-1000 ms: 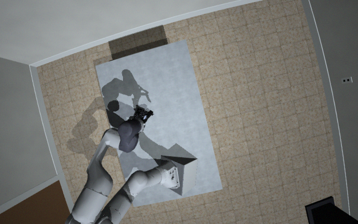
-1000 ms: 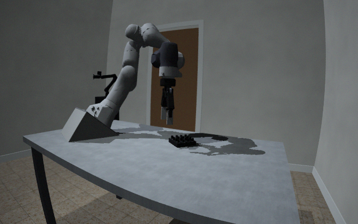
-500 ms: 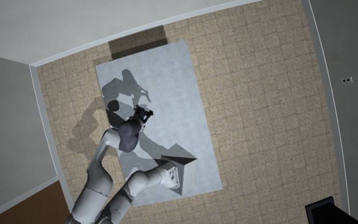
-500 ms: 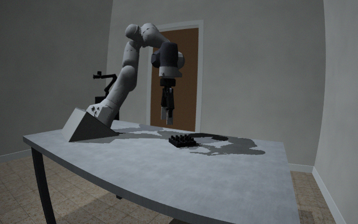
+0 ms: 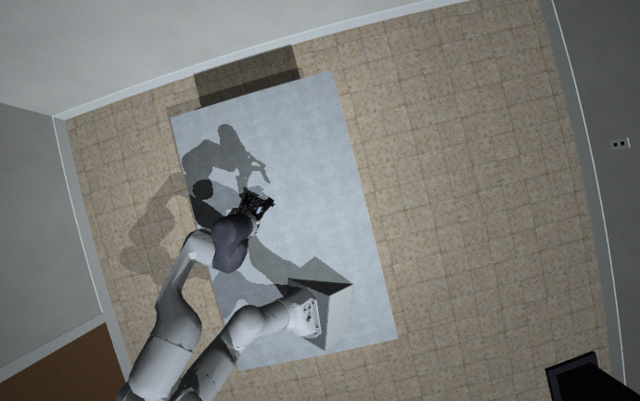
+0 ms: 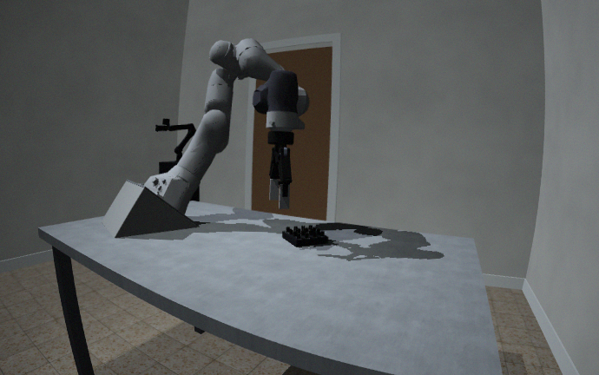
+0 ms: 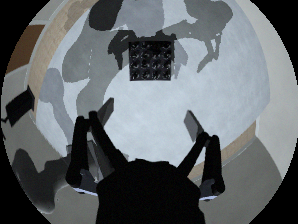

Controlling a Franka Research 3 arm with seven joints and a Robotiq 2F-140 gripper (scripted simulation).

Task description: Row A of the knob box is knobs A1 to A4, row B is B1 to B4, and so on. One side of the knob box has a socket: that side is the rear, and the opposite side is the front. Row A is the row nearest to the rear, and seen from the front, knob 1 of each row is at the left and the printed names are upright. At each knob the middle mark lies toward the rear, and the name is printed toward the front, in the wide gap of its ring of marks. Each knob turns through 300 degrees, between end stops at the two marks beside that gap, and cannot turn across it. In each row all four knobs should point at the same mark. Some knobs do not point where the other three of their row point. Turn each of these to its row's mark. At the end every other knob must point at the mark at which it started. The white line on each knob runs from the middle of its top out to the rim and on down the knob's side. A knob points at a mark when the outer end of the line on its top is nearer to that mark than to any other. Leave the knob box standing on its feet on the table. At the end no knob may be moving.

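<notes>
The knob box (image 6: 306, 239) (image 7: 152, 60) (image 5: 259, 203) is a small black square box with rows of dark knobs. It stands flat on the grey table (image 6: 265, 291) (image 5: 312, 141), in the arm's shadow. The knobs' white lines and printed names are too small to read in any view. My gripper (image 6: 279, 200) (image 7: 150, 110) is open and empty. It points straight down and hangs well above the table, a little short of the box. In the wrist view the box lies ahead of the fingertips, not between them. In the top-down view the gripper hides part of the box.
The arm's wedge-shaped white base (image 6: 132, 212) (image 5: 336, 302) stands on the table near one end. The table edges fall to a tiled floor (image 5: 472, 188). A brown door (image 6: 318, 132) and a black stand (image 6: 176, 132) are behind the table.
</notes>
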